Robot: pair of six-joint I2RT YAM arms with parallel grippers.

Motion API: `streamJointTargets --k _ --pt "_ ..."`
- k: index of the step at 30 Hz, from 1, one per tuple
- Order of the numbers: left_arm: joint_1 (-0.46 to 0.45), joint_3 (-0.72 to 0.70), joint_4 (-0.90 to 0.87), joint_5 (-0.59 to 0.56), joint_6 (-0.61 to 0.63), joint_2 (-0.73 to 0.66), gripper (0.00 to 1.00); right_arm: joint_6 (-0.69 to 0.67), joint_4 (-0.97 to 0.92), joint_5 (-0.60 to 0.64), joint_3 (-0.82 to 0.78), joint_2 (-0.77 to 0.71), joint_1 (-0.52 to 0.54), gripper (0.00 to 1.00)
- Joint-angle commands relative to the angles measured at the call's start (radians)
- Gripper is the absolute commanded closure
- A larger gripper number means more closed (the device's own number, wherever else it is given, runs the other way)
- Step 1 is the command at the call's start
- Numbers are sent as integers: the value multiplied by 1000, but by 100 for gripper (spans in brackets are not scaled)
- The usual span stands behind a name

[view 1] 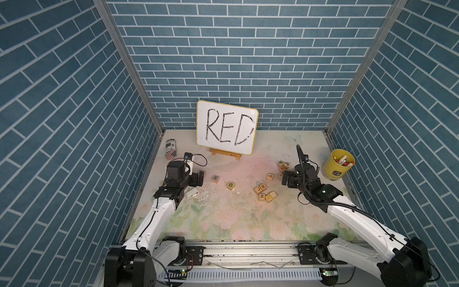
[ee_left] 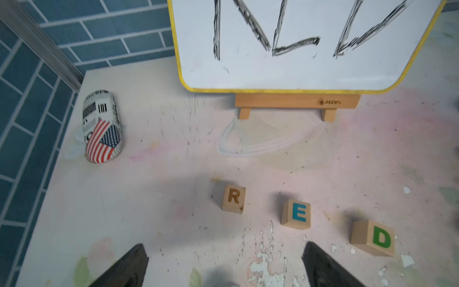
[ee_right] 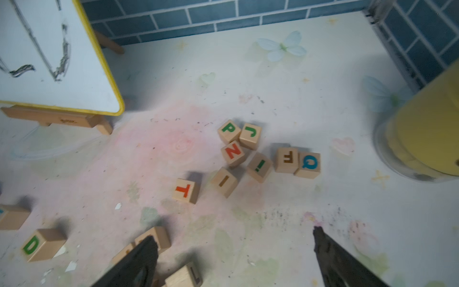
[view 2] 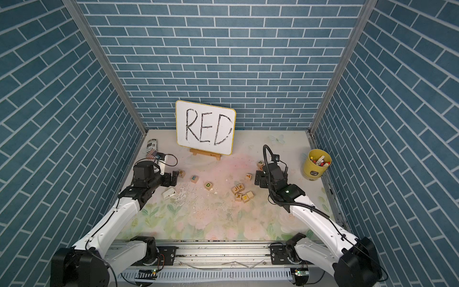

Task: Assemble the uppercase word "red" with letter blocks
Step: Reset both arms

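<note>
Left gripper (ee_left: pixel 224 244) and right gripper (ee_right: pixel 234 232) spread, empty; letter blocks (ee_left: pixel 296 215) read R, E, D

Floral table (view 1: pixel 223 223): letter blocks (view 1: pixel 231 185), easel (view 1: pixel 225 155), yellow cup (view 1: pixel 339 167), can (view 1: pixel 171 149).

whiteboard (view 1: pixel 227 126), 12 o'clock on the table: black handwritten "red". r block (ee_left: pixel 233 198), e block (ee_left: pixel 298 213), d block (ee_left: pixel 380 238): one letter each, row running 10 to 4 o'clock. toward 2 o'clock: p block (ee_right: pixel 229 129), j block (ee_right: pixel 250 134), n block (ee_right: pixel 233 152), t block (ee_right: pixel 185 190), f block (ee_right: pixel 287 159), q block (ee_right: pixel 309 164). easel (ee_left: pixel 295 100) logo: too blurred to read.
</note>
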Motion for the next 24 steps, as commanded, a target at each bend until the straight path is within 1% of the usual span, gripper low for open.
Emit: streamJointTargets --k 1,2,5,8,12,15,17,19,22,24 --pt "17 -122 382 47 -11 19 1 -41 141 169 -59 -53 -21 1" --pt "19 -152 450 55 0 44 1 -66 141 179 -58 -56 -38 1" --pt "23 -182 556 71 31 137 1 -86 98 241 -44 -57 -85 1" --pt "46 -206 686 81 10 232 1 -96 101 300 -70 -75 -123 1" --pt "72 -178 694 103 22 272 1 -106 142 343 -119 -87 -168 1" --pt "118 -201 806 139 7 307 1 -139 203 377 -163 -80 -194 1" --pt "166 -217 905 189 -33 369 1 -151 252 398 -195 -77 -212 1" --pt "216 -222 976 256 -79 422 1 -147 275 394 -214 -79 -228 1" --pt "247 -233 970 305 -96 386 1 -158 298 377 -227 -82 -238 1" --pt "253 -228 952 298 -103 372 1 -181 350 368 -248 -79 -245 1"
